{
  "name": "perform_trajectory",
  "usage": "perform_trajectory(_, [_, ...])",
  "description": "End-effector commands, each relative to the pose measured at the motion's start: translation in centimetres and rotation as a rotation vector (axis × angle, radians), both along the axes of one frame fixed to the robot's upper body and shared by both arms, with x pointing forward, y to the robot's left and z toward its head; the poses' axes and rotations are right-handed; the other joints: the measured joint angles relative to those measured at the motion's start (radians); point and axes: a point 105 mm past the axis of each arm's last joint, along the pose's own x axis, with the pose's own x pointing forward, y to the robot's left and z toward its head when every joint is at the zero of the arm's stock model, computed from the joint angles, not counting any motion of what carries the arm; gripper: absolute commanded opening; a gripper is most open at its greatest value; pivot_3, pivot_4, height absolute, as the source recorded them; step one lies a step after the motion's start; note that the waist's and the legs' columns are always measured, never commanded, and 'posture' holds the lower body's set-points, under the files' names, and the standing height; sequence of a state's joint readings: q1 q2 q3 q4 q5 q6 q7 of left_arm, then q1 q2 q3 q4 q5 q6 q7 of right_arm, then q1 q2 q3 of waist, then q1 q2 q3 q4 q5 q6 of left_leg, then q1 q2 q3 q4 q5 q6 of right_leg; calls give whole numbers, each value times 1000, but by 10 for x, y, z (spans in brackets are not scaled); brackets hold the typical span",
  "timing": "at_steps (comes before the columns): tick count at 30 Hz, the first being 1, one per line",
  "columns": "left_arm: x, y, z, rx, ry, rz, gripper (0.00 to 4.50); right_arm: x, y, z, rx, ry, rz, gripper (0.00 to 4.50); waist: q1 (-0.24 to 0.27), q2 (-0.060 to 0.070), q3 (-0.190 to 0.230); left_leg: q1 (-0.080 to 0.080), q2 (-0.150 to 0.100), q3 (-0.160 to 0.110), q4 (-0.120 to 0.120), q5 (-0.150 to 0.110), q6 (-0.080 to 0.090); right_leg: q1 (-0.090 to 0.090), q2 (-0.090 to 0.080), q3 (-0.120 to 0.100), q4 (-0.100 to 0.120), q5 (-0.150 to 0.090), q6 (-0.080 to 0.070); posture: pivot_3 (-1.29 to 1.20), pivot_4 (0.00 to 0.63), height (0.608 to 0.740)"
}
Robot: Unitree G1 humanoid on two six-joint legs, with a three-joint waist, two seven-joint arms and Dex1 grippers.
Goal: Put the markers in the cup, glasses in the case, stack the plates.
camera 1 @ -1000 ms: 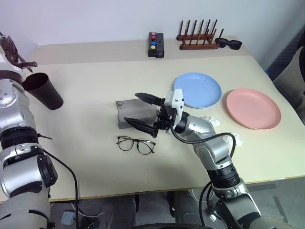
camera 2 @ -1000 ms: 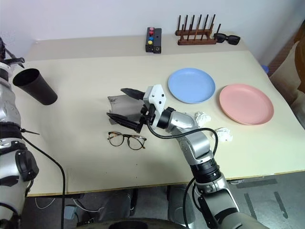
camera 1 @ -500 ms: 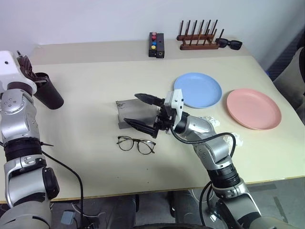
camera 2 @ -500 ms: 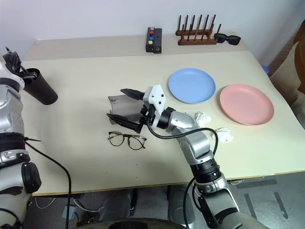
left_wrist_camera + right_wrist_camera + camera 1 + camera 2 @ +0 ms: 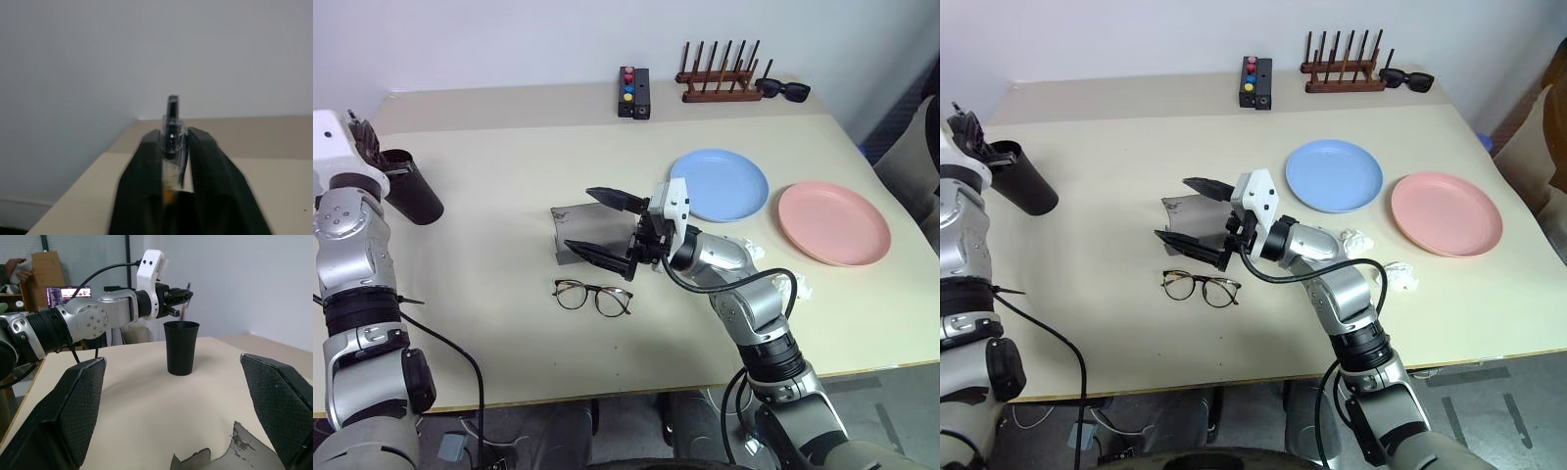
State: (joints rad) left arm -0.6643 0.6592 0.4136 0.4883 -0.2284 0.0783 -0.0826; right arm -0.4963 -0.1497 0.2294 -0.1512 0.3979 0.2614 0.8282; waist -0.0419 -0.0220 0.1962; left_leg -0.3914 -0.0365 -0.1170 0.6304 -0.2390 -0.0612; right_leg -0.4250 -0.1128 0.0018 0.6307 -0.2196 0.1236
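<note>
Left gripper (image 5: 168, 161) pinching slim marker (image 5: 171, 128) between fingers, poised over cup (image 5: 181, 347) rim at far table corner. Likely light, stiff, slick; mid-barrel hold looks best. Right gripper (image 5: 605, 227) spread wide above case (image 5: 589, 231), glasses (image 5: 593, 297) just beside.

The case (image 5: 590, 238) lies half hidden behind the right pincer (image 5: 604, 226) — lid unclear.

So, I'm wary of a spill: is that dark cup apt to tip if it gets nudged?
Probably, somewhat. The cup is tall, narrower at its base than at its rim, so a knock near the rim could topple it. It looks like thin plastic, likely light. The left gripper holds a marker right above it.
</note>
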Motion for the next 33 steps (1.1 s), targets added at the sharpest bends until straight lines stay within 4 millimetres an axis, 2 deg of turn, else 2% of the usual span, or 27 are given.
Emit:
perform_trajectory(1, [-7,2,16,9,-59,9,2780,-4,3,12,28,-40,20,4500,0,0,0,0,0,0,0,0,0,0,0,0,0,0,0,0,150,734])
perform_trajectory(8, [-10,-4,21,-2,-84,-19,2780,-3,3,11,27,-37,17,4500,0,0,0,0,0,0,0,0,0,0,0,0,0,0,0,0,150,734])
perform_trajectory(11, [-12,-14,34,-11,-135,-72,2780,0,-2,10,16,-42,-5,4500,0,0,0,0,0,0,0,0,0,0,0,0,0,0,0,0,150,734])
perform_trajectory(13, [-11,-42,52,31,-169,-232,2780,7,-13,9,-10,-50,-46,4500,2,0,0,0,0,0,0,0,0,0,0,0,0,0,0,0,150,734])
perform_trajectory(15, [-9,-73,56,102,-136,-389,2780,13,-24,5,-57,-68,-81,4500,8,0,0,-1,0,0,0,0,0,0,0,0,-1,0,0,0,150,734])
perform_trajectory(17, [-8,-105,45,164,-47,-558,2780,16,-35,-2,-125,-87,-107,4500,10,0,0,-1,-1,0,1,0,0,1,-1,0,-2,0,0,0,150,734])
perform_trajectory(19, [-12,-134,28,250,41,-722,3330,18,-48,-10,-194,-93,-125,4500,8,0,0,-1,-1,1,0,0,0,1,-1,0,-2,0,0,0,150,734])
perform_trajectory(22, [-21,-166,1,282,162,-932,4417,19,-65,-17,-256,-90,-153,4500,0,0,0,0,0,1,-1,0,0,1,-1,0,-2,0,0,0,150,734])
perform_trajectory(24, [-28,-179,-12,305,226,-1033,4417,19,-71,-20,-282,-86,-169,4500,-5,1,0,0,0,1,-1,0,0,1,0,0,-2,0,0,0,150,734])
perform_trajectory(26, [-39,-196,-38,374,356,-1145,4417,17,-80,-25,-312,-79,-190,4500,-5,1,0,0,0,1,-1,0,0,0,0,0,-2,0,-1,0,150,734])
perform_trajectory(29, [-48,-210,-70,457,519,-1241,4417,12,-88,-30,-343,-65,-204,4500,1,1,1,0,0,1,-1,0,0,0,0,1,-2,-1,-1,0,150,734])
perform_trajectory(33, [-58,-220,-93,525,620,-1326,4417,5,-92,-36,-367,-47,-211,4500,5,1,1,-1,0,1,0,0,0,1,0,1,-3,-1,-2,0,150,734])
